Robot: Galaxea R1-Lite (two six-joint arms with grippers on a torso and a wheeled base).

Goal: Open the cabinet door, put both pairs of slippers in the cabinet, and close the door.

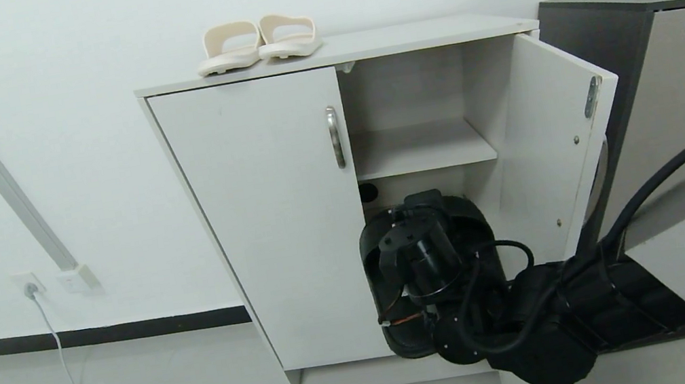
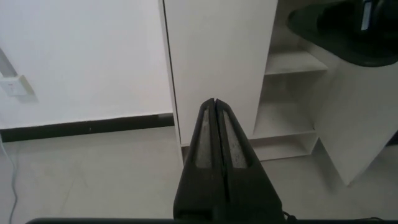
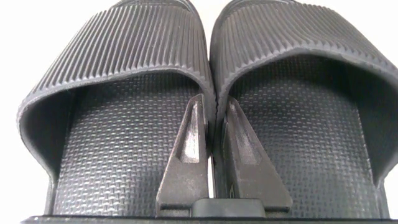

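Plainly, right pincer (image 3: pixel 214 102) on black slippers (image 3: pixel 118 74).

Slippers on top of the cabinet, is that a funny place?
A bit: the cream slippers sit on the cabinet top, outside. The black slippers, held by the right gripper, are at the open lower compartment.

Three views on the cabinet (image 1: pixel 394 39)
From the head we look forward and down at its front from nearby; our left wrist faces the same closed door (image 2: pixel 217 56) and open shelves (image 2: pixel 295 62) from lower down; our right wrist sits close against the black slippers (image 3: pixel 124 143).
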